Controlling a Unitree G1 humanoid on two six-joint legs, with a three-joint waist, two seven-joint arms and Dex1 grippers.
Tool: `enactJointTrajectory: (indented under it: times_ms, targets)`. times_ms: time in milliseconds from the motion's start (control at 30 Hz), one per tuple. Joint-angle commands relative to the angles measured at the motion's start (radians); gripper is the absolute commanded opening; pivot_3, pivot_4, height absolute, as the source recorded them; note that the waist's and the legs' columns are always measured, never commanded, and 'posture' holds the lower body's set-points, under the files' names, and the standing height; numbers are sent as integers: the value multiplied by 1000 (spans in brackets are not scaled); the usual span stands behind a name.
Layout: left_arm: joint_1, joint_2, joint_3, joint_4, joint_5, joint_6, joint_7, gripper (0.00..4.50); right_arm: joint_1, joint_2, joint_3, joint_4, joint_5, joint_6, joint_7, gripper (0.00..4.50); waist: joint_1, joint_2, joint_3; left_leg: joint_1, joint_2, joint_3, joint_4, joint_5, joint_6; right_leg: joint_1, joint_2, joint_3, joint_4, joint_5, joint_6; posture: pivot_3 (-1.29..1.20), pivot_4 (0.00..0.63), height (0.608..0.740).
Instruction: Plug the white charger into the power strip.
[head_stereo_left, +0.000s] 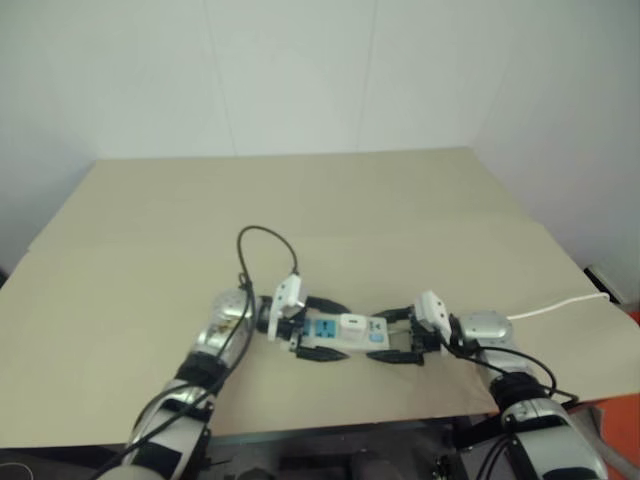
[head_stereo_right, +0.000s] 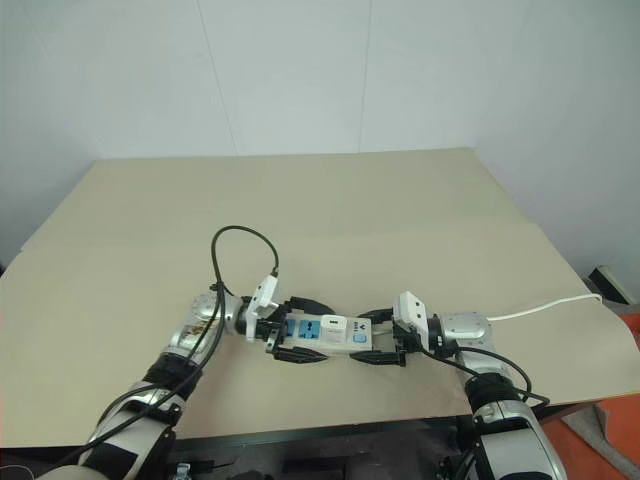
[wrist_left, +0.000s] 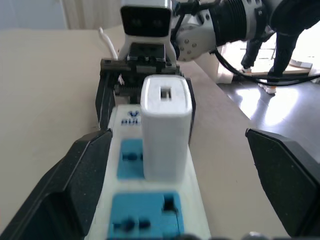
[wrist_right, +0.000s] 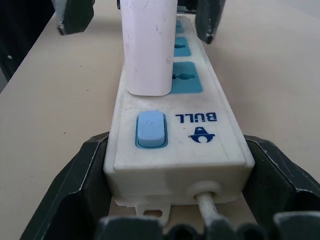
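The power strip (head_stereo_left: 330, 335) lies flat near the table's front edge, between my two grippers. The white charger (head_stereo_left: 352, 324) stands upright in a socket near the strip's switch end, with a blue socket panel (wrist_left: 145, 215) free beside it. My left gripper (head_stereo_left: 322, 329) is open, one black finger (wrist_left: 82, 175) close along the strip's side and the other (wrist_left: 285, 170) well away from it. My right gripper (head_stereo_left: 398, 337) is shut on the strip's cable end, fingers (wrist_right: 82, 185) pressed against both sides by the blue switch (wrist_right: 150, 129).
The strip's thin white cable (head_stereo_left: 555, 303) runs right across the beige table (head_stereo_left: 300, 200) to its right edge. White walls stand behind the table. Beyond the right edge there is floor with an orange patch (head_stereo_left: 610, 420).
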Motion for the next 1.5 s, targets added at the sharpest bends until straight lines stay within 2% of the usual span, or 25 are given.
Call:
enactJointTrajectory:
  times_ms: [33, 100, 167, 367, 500, 600, 767, 933, 1133, 1433, 1500]
  targets:
    - [-7, 45, 56, -116, -80, 119, -5, 4490, 18, -7, 28, 17, -49, -31, -4, 3409, 2, -1, 0, 0, 0, 0, 0, 0, 0, -1, 0, 0, 0, 0, 0, 0, 150, 740]
    - [-7, 81, 97, -165, -121, 168, -4, 4500, 18, -14, 30, 13, -45, -38, 16, 4119, 3, -1, 1, 0, 0, 0, 0, 0, 0, -1, 0, 0, -1, 0, 0, 0, 150, 740]
    - [-2, 129, 156, -208, -166, 214, 9, 4500, 22, -25, 28, -2, -39, -33, 28, 4436, 4, -1, 1, -3, 0, 0, 0, 0, 0, -2, -1, -1, -1, 0, 0, 0, 150, 740]
    - [102, 309, 276, -277, -191, 232, 14, 4500, 41, -84, -35, -117, 11, -60, 7, 4436, 10, 2, 6, -9, 0, -1, 0, 0, 0, -7, -2, -2, -3, 2, -3, 0, 150, 740]
    - [217, 426, 349, -334, -213, 242, -2, 4500, 80, -207, -76, -254, 68, -24, 59, 4436, 29, 3, 12, -14, -1, 1, 0, 0, 0, -12, -4, -2, -4, 4, -6, 0, 150, 740]
    - [305, 491, 406, -396, -241, 262, -12, 4500, 123, -299, -114, -325, 99, -18, 70, 4436, 46, 3, 12, -25, -1, 0, 1, 0, 0, -24, -5, -3, -2, 4, -6, 0, 150, 740]
    - [446, 581, 508, -459, -274, 286, -9, 4500, 220, -458, -203, -445, 153, 33, 70, 4436, 60, 3, 13, -24, 0, 1, -1, 0, 0, -24, -5, -4, -3, 4, -7, 0, 150, 740]
    - [497, 602, 544, -506, -298, 305, 9, 4500, 328, -544, -275, -552, 210, 105, 47, 4436, 64, 4, 14, -23, 0, 2, 0, 0, 0, -24, -5, -3, -2, 2, -4, 0, 150, 740]
    - [501, 580, 533, -531, -302, 316, 51, 4500, 428, -566, -344, -635, 230, 164, 0, 4436, 62, 3, 14, -23, 0, 3, 0, 0, 0, -24, -5, -3, -2, 1, -2, 0, 150, 740]
    - [455, 553, 482, -505, -291, 311, 75, 4500, 470, -575, -393, -704, 229, 248, -56, 4436, 60, 3, 14, -23, 0, 4, 0, 0, 0, -24, -4, -2, -2, 1, -2, 0, 150, 740]
    - [427, 560, 470, -483, -291, 318, 66, 4500, 466, -596, -388, -732, 240, 336, -75, 4436, 60, 3, 14, -23, 0, 3, 0, 0, 0, -24, -4, -2, -2, 1, -2, 0, 150, 740]
